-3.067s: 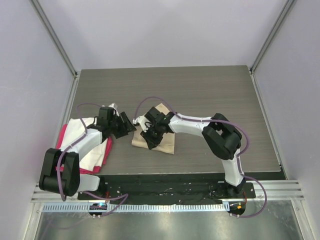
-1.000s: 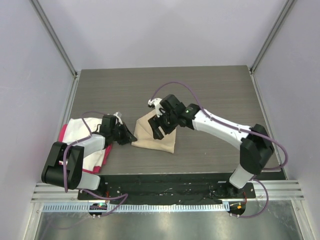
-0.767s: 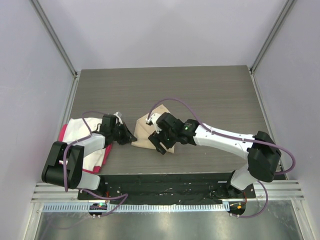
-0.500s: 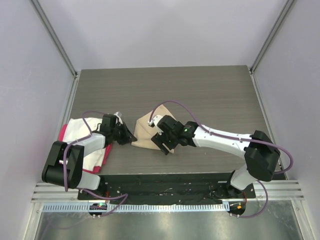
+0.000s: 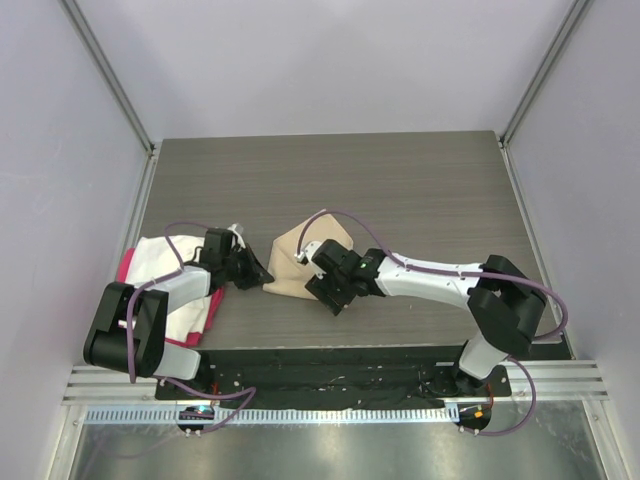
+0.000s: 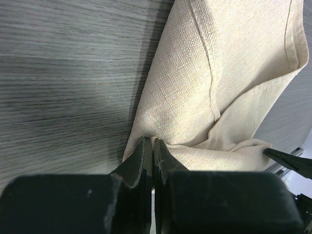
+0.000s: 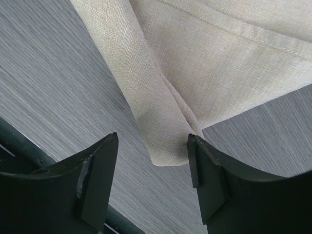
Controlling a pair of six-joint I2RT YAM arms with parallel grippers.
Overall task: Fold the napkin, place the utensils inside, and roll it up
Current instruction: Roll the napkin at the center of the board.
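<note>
Beige napkin [image 5: 292,258] lies folded on the grey wood-grain table [image 5: 420,190], a bit left of centre and toward the near edge. From the top cam it reads as a rough wedge w/ a point toward the far side and a wider near edge. The L wrist cam shows the layers: a stitched hem runs along the upper one and a second flap crosses under it at an angle. Both lie flat on the tabletop except right by the pinch.

L gripper [image 6: 153,146] is down low at the napkin's near-left corner. Its fingers are pressed together w/ no gap showing, tips nipping the cloth's edge, which lifts slightly into them.

R gripper [image 7: 152,146] sits over the napkin's near-right corner, its arm stretched across from the right side. Its fingers [image 7: 97,178] stand well apart, one each side of a narrow folded corner tip lying btwn them. The finger on the right of that view looks to be just touching the cloth's edge; the other has bare tabletop btwn it and the cloth. It has hold of nothing.

Off to the left, by the L arm, a white cloth [image 5: 150,262] lies on top of a pink-red cloth [image 5: 124,268]. Both are apart from the napkin, and the L forearm passes over them. Whether anything is tucked inside the napkin's folds can't be told from any view
</note>
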